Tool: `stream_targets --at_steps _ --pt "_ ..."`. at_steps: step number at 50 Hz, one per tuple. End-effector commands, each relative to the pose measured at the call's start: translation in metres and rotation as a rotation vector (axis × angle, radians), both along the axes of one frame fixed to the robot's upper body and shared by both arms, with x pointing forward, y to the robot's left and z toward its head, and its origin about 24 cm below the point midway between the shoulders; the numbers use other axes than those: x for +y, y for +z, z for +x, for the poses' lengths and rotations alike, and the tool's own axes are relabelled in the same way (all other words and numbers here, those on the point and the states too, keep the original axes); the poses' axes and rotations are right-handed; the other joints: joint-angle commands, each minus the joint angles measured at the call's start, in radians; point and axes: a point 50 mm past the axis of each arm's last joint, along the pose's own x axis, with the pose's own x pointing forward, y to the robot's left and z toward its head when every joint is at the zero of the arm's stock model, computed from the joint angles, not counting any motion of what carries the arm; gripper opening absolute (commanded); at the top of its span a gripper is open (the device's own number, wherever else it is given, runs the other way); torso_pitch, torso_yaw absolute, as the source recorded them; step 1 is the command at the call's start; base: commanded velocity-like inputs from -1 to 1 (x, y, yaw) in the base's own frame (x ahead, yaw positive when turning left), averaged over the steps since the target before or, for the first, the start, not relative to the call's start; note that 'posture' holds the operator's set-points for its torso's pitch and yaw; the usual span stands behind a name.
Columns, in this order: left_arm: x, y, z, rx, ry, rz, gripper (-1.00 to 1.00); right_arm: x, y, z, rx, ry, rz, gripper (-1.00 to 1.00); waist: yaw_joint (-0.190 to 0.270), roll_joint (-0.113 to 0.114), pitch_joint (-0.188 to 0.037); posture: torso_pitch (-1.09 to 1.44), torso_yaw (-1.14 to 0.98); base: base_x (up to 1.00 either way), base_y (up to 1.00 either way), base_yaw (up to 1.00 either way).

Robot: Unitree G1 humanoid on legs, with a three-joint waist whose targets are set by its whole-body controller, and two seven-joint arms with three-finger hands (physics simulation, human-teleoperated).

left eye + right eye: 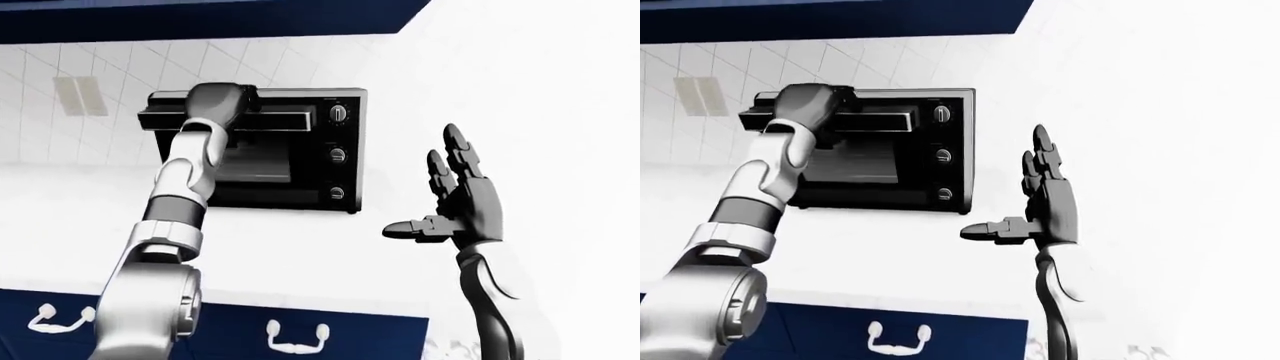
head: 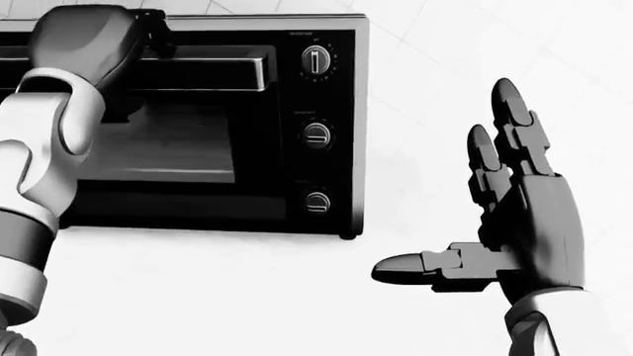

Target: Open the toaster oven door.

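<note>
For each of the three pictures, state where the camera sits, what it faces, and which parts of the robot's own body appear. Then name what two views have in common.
Head view: on the head, close on the toaster oven; left hand at the door handle, right hand open beside the oven.
Left-eye view: on the head, wider, facing the oven against the tiled wall; left arm shows in part.
Right-eye view: same, shifted slightly; both arms show.
Shared: both eye views show blue drawers at the bottom.
</note>
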Motion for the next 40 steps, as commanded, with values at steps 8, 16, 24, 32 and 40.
stream_targets --at_steps 8,16,24,32,40 --pt "0.007 -0.03 -0.005 0.141 0.012 0.005 -0.5 0.001 0.014 -0.001 -0.082 0.004 -0.003 1.0 0.002 0.0 0.015 -0.6 0.0 0.0 0.0 0.0" --pt "0.018 -0.035 -0.022 0.121 0.031 -0.015 -0.62 0.0 0.014 -0.002 -0.082 0.002 -0.004 1.0 0.01 0.003 0.025 -0.6 0.0 0.0 0.0 0.0" --pt "0.022 -0.026 -0.048 0.073 0.04 -0.03 -0.62 0.0 0.015 -0.002 -0.081 0.001 -0.005 1.0 0.003 0.004 0.045 -0.6 0.0 0.0 0.0 0.0" --pt "0.021 -0.024 -0.07 0.039 0.036 -0.03 -0.62 -0.001 0.014 -0.002 -0.081 -0.002 -0.004 1.0 0.0 0.002 0.06 -0.6 0.0 0.0 0.0 0.0" --pt "0.025 -0.029 -0.08 0.015 0.056 -0.019 -0.61 -0.001 0.013 -0.001 -0.08 -0.002 -0.004 1.0 0.001 0.002 0.064 -0.6 0.0 0.0 0.0 0.0"
